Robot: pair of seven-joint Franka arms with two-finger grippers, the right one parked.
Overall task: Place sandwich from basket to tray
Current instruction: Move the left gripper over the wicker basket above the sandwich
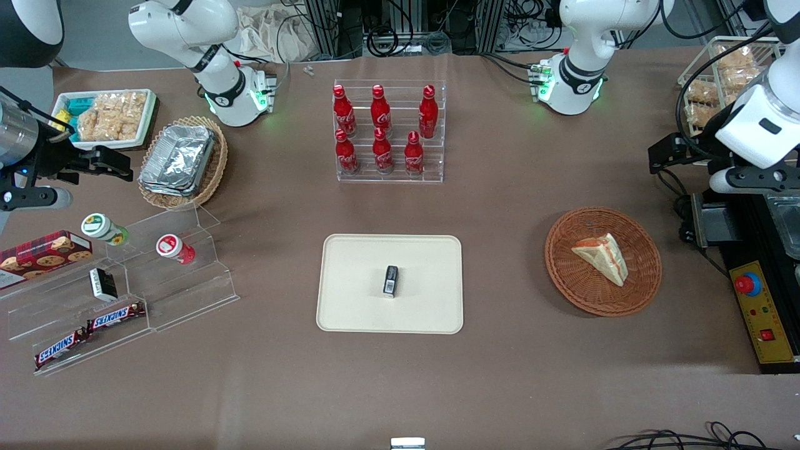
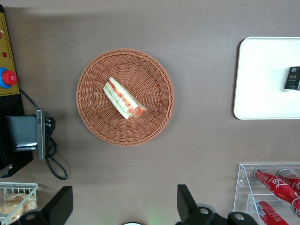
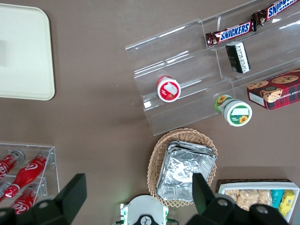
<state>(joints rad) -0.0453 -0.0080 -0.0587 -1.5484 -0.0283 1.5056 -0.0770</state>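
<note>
The sandwich (image 1: 601,254) (image 2: 123,98), a pale triangular wedge with red and green filling, lies in the round reddish-brown basket (image 1: 562,269) (image 2: 93,117). The cream tray (image 1: 356,300) (image 2: 262,79) lies flat at the table's middle, toward the parked arm's end from the basket. A small black packet (image 1: 390,280) (image 2: 292,78) stands on it. My gripper (image 1: 665,153) (image 2: 124,206) hangs open and empty, well above the table. It is farther from the front camera than the basket and touches nothing.
A clear rack of red bottles (image 1: 389,131) (image 2: 272,187) stands farther from the front camera than the tray. A yellow control box with a red button (image 1: 759,312) and cables sit at the working arm's table edge, near a wire basket of bagged snacks (image 1: 719,81).
</note>
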